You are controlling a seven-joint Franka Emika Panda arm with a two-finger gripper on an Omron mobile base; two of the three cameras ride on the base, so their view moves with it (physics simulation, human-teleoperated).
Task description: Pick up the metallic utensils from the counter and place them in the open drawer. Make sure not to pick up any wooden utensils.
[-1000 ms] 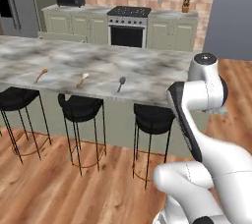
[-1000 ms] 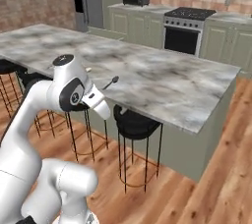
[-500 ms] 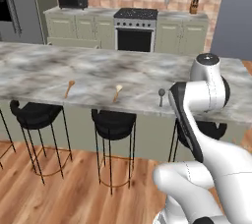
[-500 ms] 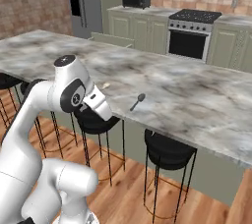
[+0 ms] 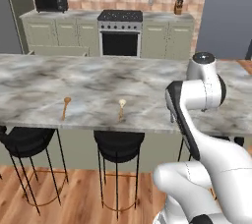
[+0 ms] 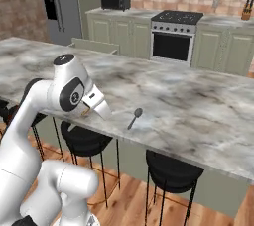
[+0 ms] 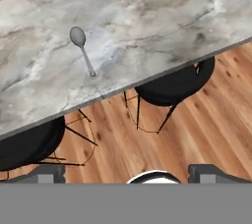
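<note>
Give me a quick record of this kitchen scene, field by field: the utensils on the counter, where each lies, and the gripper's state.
surface: marbled counter
dark grey spoon: flat near the counter's front edge, untouched
orange-brown wooden spoon: near the front edge, farthest left in the left base view
pale-headed spoon: right of the orange-brown one, apart from it
gripper: open, holding nothing, above the floor in front of the counter
stools: black, under the counter's edge

Arm bent, claw (image 7: 126, 171) spread wide, unladen.
</note>
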